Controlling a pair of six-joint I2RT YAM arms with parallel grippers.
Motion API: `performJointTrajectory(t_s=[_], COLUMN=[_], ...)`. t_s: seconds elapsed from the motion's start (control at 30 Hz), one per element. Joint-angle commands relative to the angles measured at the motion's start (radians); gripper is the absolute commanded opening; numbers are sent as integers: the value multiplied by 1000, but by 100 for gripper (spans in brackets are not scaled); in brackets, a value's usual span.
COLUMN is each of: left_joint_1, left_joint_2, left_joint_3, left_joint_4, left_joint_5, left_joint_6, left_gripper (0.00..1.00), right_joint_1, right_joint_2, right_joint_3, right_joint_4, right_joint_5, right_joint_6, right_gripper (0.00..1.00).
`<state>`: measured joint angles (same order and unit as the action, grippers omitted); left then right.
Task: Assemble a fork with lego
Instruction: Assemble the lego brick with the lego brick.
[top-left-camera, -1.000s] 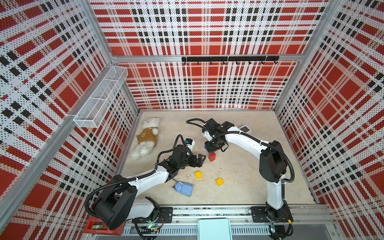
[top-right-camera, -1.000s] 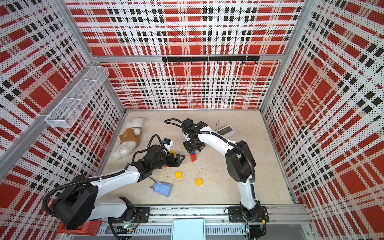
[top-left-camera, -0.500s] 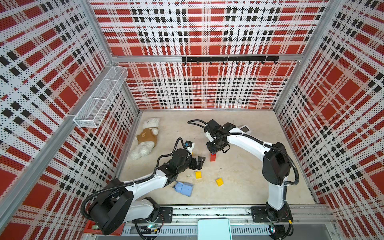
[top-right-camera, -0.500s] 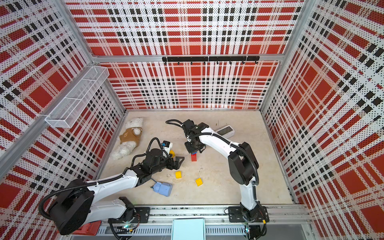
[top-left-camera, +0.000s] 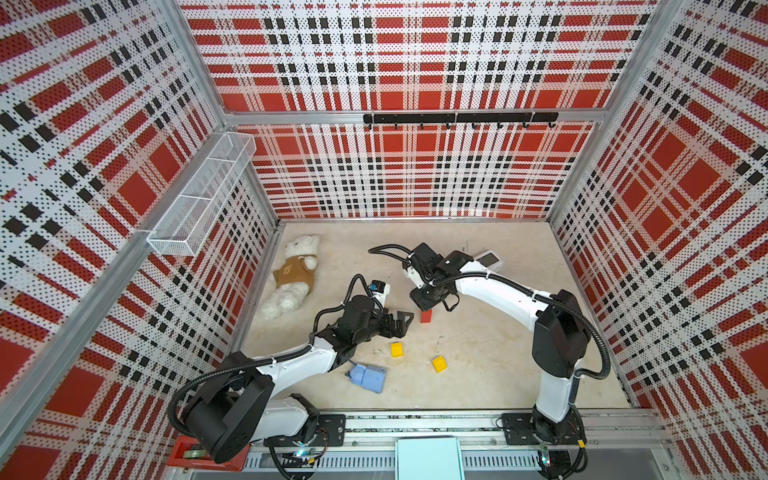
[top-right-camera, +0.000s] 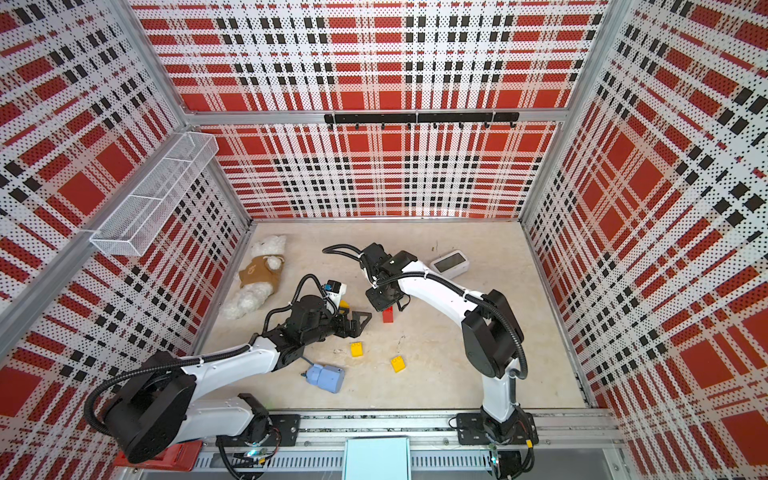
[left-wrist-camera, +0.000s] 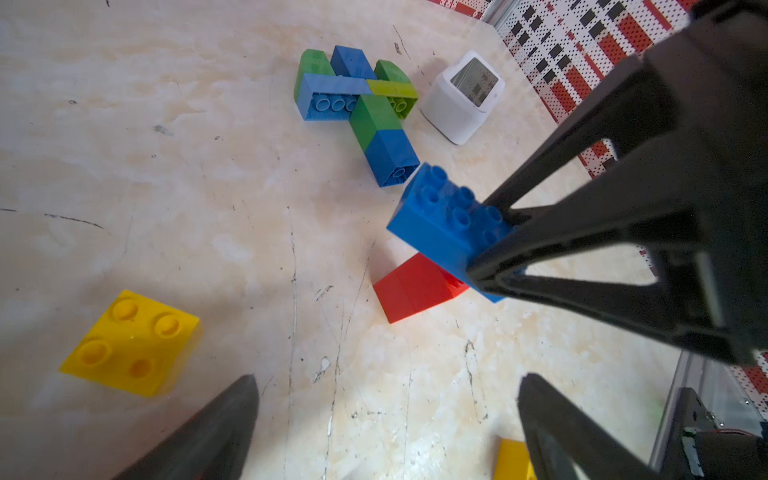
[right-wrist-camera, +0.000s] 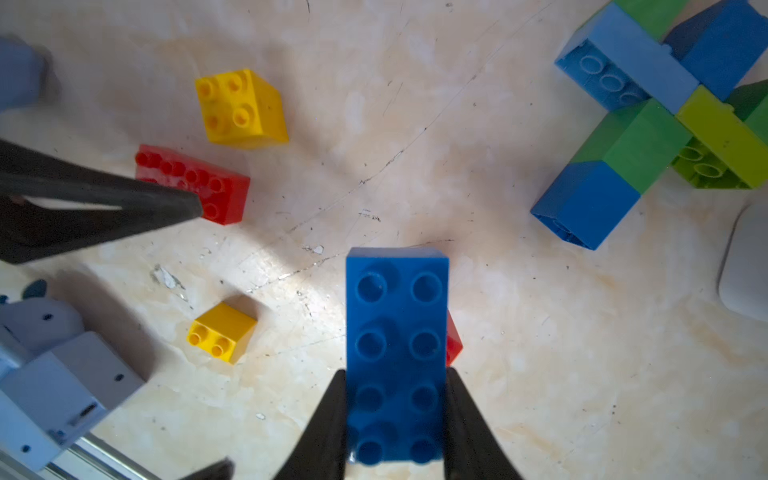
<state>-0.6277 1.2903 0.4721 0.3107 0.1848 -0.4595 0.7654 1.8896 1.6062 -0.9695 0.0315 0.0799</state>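
My right gripper (right-wrist-camera: 397, 374) is shut on a blue oblong lego brick (right-wrist-camera: 397, 353), studs facing the wrist camera. It holds the brick just above a red brick (right-wrist-camera: 454, 343) on the floor, also seen in a top view (top-left-camera: 426, 316). My left gripper (left-wrist-camera: 388, 386) is open and empty, low over the floor, just left of that red brick (left-wrist-camera: 415, 286). A built piece (left-wrist-camera: 357, 95) of blue, green, light blue and lime bricks lies beyond. Loose yellow bricks (top-left-camera: 396, 349) (top-left-camera: 439, 364) lie nearer the front. Another red brick (right-wrist-camera: 199, 183) lies partly behind a left finger.
A pale-blue box (top-left-camera: 368, 376) with a cord lies by the left arm's forearm. A white device (top-right-camera: 451, 264) with a screen sits behind the right arm. A teddy bear (top-left-camera: 293, 276) lies at the left wall. Plaid walls close in the floor on three sides.
The left arm has settled slightly, its gripper staying open by the red brick. The right gripper, still shut on the blue brick, has risen a little.
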Motion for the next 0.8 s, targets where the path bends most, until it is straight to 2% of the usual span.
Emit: performJointTrajectory(t_s=[0.0, 0.1, 0.23, 0.3, 0.37, 0.43, 0.5, 0.63, 0.77], left_joint_1=[7, 17, 54, 76, 104, 133, 150, 176, 210], left_joint_2=[7, 9, -2, -20, -42, -63, -85, -106, -97], left_joint_3=[-2, -7, -21, -27, -33, -41, -50, -52, -53], left_joint_4=[27, 31, 60, 60, 61, 62, 60, 41, 44], left_joint_5=[22, 31, 73, 88, 104, 130, 143, 177, 239], left_joint_6=[-15, -27, -63, -76, -92, -113, -132, -164, -206], left_gripper=[99, 98, 98, 98, 98, 98, 98, 98, 97], right_joint_1=[-33, -37, -40, -45, -70, -71, -75, -97, -95], right_joint_2=[-29, -51, -99, -144, -179, -188, -162, -74, -16], right_joint_3=[2, -39, -59, -105, -158, -184, -162, -34, 54], right_joint_4=[25, 86, 190, 289, 369, 400, 335, 103, -25], right_joint_5=[-32, -55, -17, -27, -161, -156, -190, -375, -436], right_joint_6=[-88, -167, -268, -297, -393, -506, -634, -874, -983], right_gripper=[0, 0, 0, 0, 0, 0, 0, 0, 0])
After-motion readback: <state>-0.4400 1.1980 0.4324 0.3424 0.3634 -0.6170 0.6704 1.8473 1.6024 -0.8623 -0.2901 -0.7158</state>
